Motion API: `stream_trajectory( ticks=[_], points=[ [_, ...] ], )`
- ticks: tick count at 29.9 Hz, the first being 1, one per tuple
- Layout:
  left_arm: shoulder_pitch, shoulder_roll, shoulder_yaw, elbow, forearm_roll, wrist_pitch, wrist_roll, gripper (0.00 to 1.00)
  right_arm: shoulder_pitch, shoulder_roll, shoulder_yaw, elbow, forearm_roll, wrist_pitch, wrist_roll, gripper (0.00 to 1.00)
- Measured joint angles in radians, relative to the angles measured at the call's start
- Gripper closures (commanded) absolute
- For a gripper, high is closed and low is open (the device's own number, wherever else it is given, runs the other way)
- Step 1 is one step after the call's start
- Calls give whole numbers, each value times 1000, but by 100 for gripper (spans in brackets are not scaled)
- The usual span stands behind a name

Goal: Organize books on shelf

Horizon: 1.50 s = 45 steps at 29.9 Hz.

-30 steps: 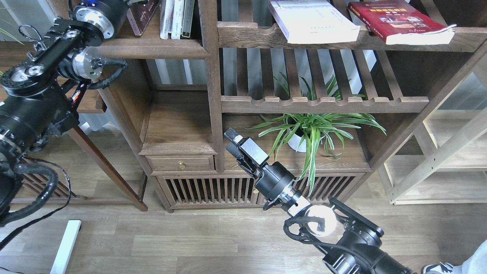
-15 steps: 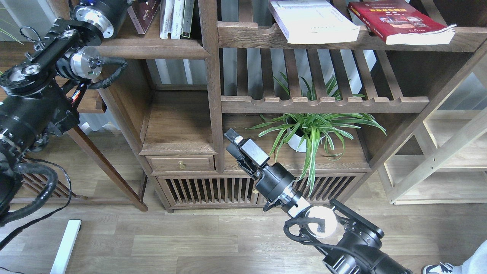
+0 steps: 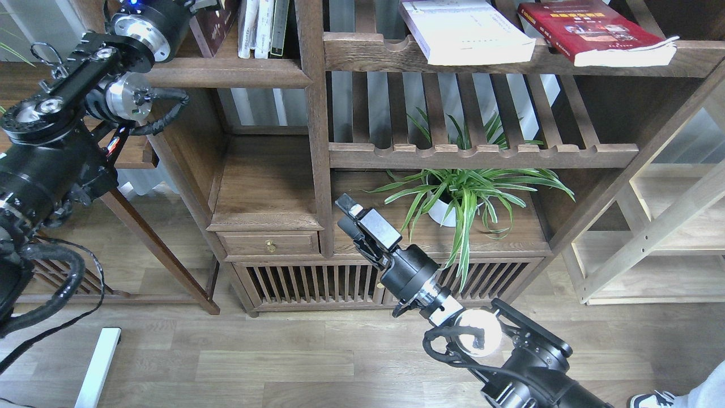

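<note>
Two books, white [image 3: 467,31] and red [image 3: 595,31], far above right jaws [image 3: 346,212], pressed together.

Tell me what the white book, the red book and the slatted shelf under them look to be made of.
White book: paper with a matte card cover, a thick page block showing at its edge. Red book: paperback with a glossy-looking printed cover that curls at the corner. Slatted shelf: dark stained wood, visible grain, satin finish.

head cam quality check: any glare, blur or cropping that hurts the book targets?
Head view: sharp and evenly lit; straight shelf edges bow near the borders. Bright glare on the metal joint of the left arm. The brown book is cut by the top edge and partly hidden behind the arm; the white book and red book read clearly.
</note>
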Motion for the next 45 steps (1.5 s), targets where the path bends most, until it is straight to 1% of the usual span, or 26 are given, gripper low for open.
stream_trajectory(
  ticks=[11,36,45],
  points=[
    [-18,-3,5,0,0,2,-1,68,-2,0,-2,5,0,0,-1,2],
    [-172,-17,-3,1,-27,2,10,68,-32,0,-3,14,-3,0,-2,2],
    [-196,-18,-8,0,-43,2,13,68,-34,0,-3,14,-7,0,-4,2]
  ],
)
